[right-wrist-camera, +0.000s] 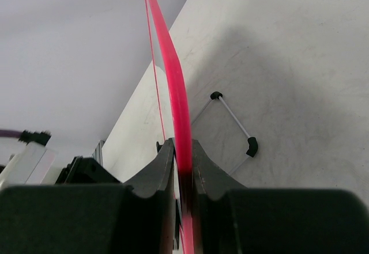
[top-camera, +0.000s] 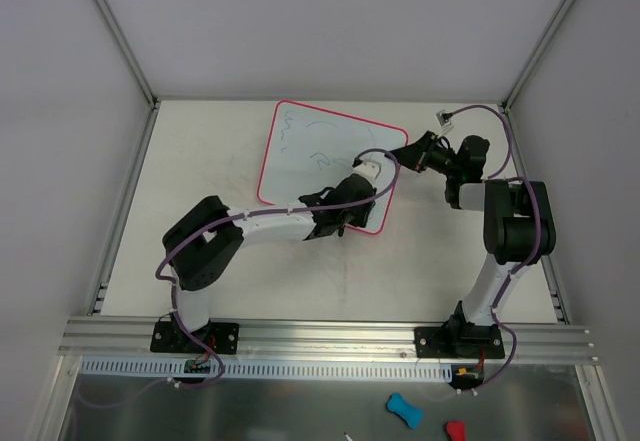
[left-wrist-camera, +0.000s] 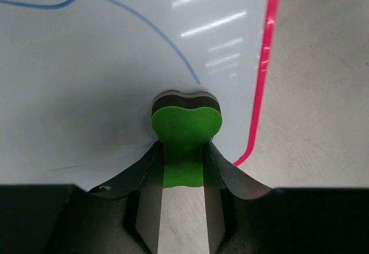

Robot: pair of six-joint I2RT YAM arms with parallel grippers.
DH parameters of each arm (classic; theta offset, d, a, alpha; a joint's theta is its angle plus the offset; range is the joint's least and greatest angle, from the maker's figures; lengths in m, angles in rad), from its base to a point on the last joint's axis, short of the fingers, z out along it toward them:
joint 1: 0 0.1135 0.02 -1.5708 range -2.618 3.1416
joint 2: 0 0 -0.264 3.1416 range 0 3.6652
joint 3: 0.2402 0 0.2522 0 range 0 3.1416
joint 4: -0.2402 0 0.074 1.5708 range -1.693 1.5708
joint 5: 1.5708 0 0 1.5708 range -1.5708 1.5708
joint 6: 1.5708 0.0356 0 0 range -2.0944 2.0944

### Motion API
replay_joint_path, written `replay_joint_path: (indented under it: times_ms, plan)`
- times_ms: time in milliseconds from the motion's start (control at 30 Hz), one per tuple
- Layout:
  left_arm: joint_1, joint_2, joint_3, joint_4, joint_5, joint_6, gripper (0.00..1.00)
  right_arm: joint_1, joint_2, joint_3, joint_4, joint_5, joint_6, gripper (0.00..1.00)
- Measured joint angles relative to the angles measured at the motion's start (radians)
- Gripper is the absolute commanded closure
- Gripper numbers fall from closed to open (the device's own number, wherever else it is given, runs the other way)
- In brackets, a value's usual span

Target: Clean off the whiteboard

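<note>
Toward the back of the table, about midway across, the whiteboard lies turned askew to the table's edges, its thin pink-red frame running round a white face that carries a few faint blue scribbles. The left arm reaches in from the near left and hangs over the board's near right part. From the camera on its wrist, the left gripper has its jaws pinched on a green eraser, heart-shaped with a dark layer under the green. The eraser's rounded end is down on the white surface, just inside the frame's right-hand edge and close to a rounded corner. One long blue stroke curves down and ends right at the eraser's top edge. The right arm comes in from the other side, and the right gripper has its jaws nipped on the frame at the board's right edge. In that wrist's view the pink rim runs straight up out of the two dark fingers. Beside that edge a thin wire leg with black tips rests on the tabletop. That side of the board is raised off the table.
</note>
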Motion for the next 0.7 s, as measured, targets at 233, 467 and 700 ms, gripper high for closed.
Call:
replay_joint_path:
  times_ms: [233,467,700]
  plan:
    - [0.105,-0.107,-0.146,0.066,0.039,-0.046,1.00,0.003,0.000,0.000,0.000,0.006,0.004,1.00]
    - [0.172,-0.159,-0.212,0.100,0.021,-0.061,1.00,0.005,0.000,0.000,0.000,0.011,0.017,1.00]
    - [0.229,-0.195,-0.249,0.104,-0.054,-0.075,1.00,0.008,0.000,0.000,0.010,0.014,0.035,1.00]
